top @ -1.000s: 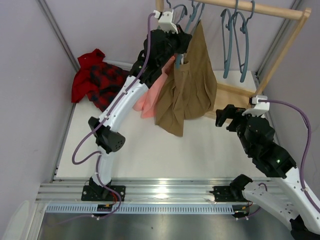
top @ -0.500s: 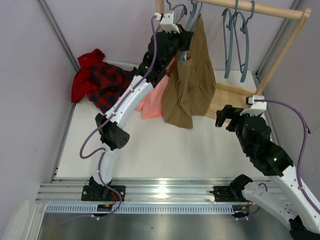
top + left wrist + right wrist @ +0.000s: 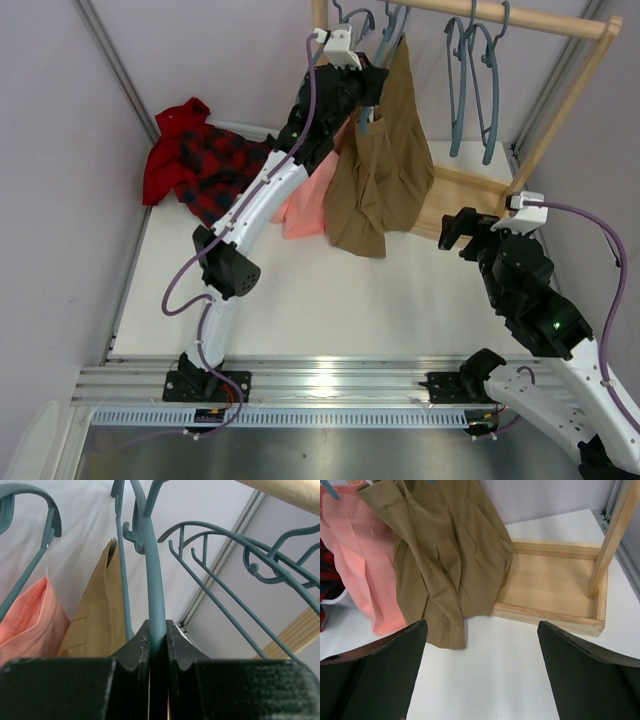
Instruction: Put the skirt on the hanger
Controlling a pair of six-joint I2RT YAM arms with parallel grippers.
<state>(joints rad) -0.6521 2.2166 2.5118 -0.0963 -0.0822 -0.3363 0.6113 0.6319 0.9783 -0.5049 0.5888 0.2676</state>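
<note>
The khaki skirt [image 3: 385, 170] hangs in folds from a grey-blue hanger [image 3: 376, 42] held up near the wooden rail [image 3: 520, 18]. My left gripper [image 3: 364, 88] is shut on that hanger. In the left wrist view its jaws [image 3: 156, 625] pinch the hanger's bar [image 3: 154, 575], with the skirt [image 3: 97, 620] just to the left. The skirt's hem [image 3: 447, 630] touches the white table. My right gripper [image 3: 455, 230] is well above the table to the right of the skirt, open [image 3: 481, 625] with nothing between its fingers.
A salmon-pink garment [image 3: 308, 195] hangs on another hanger behind the skirt. A red-and-black plaid garment [image 3: 195, 160] lies at the back left. Spare hangers [image 3: 470, 80] hang on the rail. The rack's wooden base tray [image 3: 555, 580] and post [image 3: 560, 110] stand right.
My left arm has moved the hanger and skirt slightly to the right. My right gripper has shifted slightly right and stays open.
</note>
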